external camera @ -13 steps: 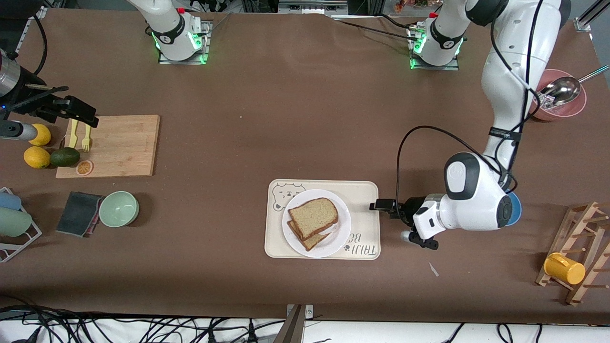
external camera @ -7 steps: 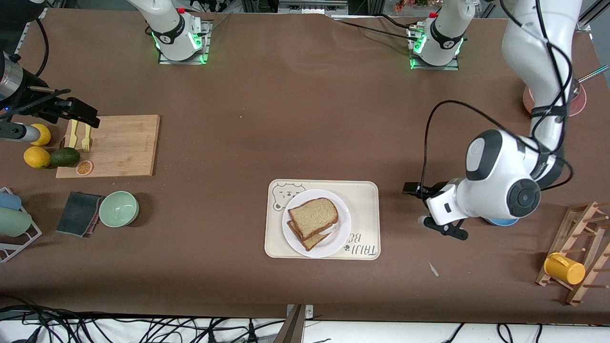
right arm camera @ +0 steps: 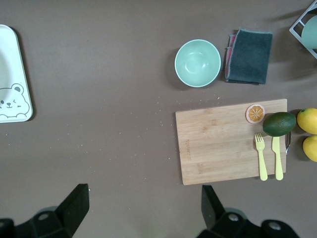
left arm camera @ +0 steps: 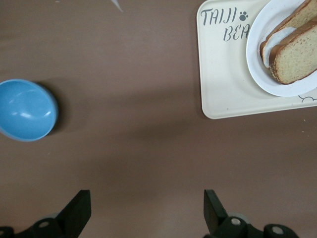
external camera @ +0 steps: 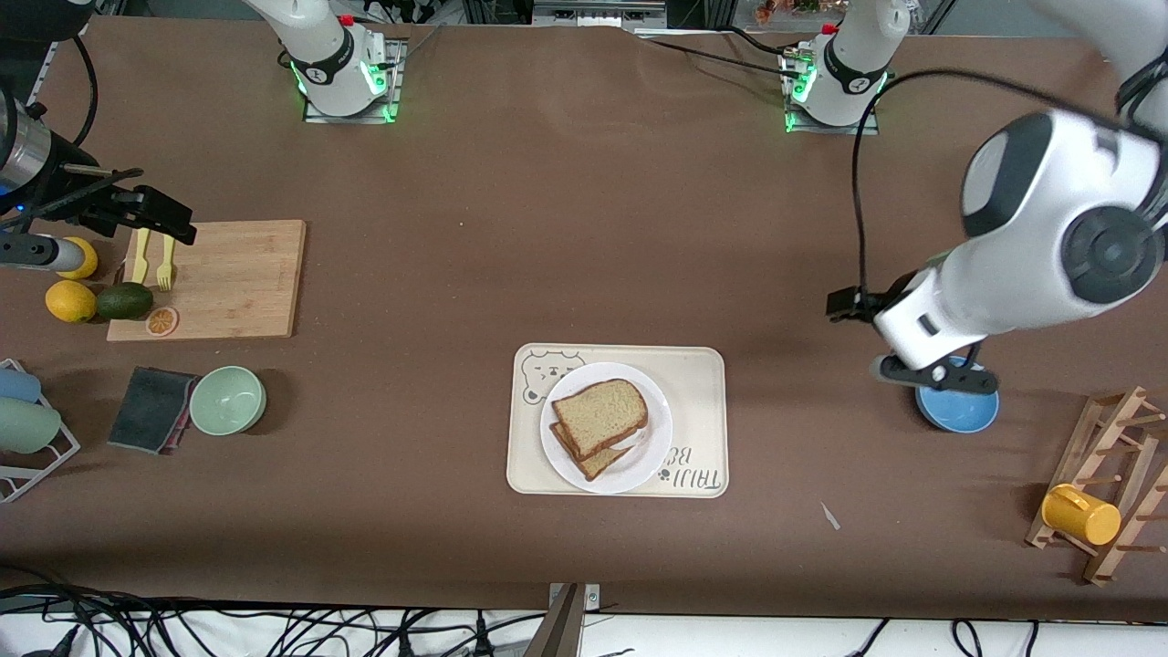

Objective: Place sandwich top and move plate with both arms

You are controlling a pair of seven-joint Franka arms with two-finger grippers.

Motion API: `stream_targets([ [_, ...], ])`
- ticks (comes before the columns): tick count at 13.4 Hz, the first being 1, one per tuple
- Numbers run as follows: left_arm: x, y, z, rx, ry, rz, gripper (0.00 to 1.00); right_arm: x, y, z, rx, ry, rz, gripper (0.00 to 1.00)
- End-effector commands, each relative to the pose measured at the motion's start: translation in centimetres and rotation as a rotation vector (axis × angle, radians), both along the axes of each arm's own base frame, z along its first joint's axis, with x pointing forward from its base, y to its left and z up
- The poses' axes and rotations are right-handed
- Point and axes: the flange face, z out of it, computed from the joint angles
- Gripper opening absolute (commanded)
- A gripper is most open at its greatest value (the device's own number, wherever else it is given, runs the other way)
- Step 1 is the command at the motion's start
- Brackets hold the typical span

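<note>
The sandwich top (external camera: 599,415) lies on a lower slice on the white plate (external camera: 655,438), which sits on the bear-print tray (external camera: 698,392). The left wrist view shows the sandwich top (left arm camera: 297,57), the plate (left arm camera: 257,69) and the tray (left arm camera: 223,84) off to one side. My left gripper (external camera: 931,372) hangs open and empty above the blue bowl (external camera: 958,411), well away from the tray; its own view shows the left gripper (left arm camera: 147,213) over bare table. My right gripper (external camera: 151,214) waits open and empty over the end of the cutting board (external camera: 219,278); its wrist view shows the right gripper (right arm camera: 143,210) above bare table.
The blue bowl (left arm camera: 25,110) is toward the left arm's end, with a wooden rack holding a yellow cup (external camera: 1081,514) nearer the front camera. Toward the right arm's end sit a green bowl (external camera: 228,400), a dark cloth (external camera: 151,409), lemons, an avocado (external camera: 124,300) and yellow cutlery.
The left arm has risen and swung away from the tray's edge toward its own end of the table, ending above the blue bowl. The right arm has barely moved.
</note>
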Motion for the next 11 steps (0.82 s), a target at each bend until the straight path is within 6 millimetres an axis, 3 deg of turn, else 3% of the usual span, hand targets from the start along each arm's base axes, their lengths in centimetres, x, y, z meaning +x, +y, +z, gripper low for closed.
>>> stream_targets([
  [1, -3.7, 0.8, 5.9, 0.065, -0.078, 0.011, 1.0, -0.3, 0.0, 0.3, 0.002, -0.004, -0.02, 1.0],
  [5, -7.3, 3.6, 7.9, 0.061, -0.185, 0.071, 1.0, -0.3, -0.1, 0.3, 0.0, -0.003, -0.046, 1.0],
  [6, -8.1, 5.2, 7.7, 0.06, -0.23, 0.101, 1.0, -0.3, -0.1, 0.4, 0.0, -0.006, -0.046, 1.0],
  [7, -8.9, 5.6, 7.0, 0.033, -0.224, 0.116, 1.0, -0.3, -0.1, 0.4, 0.001, -0.007, -0.047, 1.0],
  [9, -9.2, 4.5, 7.0, 0.033, -0.221, 0.099, 1.0, -0.3, -0.1, 0.5, 0.002, -0.007, -0.047, 1.0],
  [11, -9.9, 4.8, 6.9, 0.041, -0.181, 0.104, 1.0, -0.3, 0.0, 0.5, 0.002, -0.012, -0.047, 1.0],
])
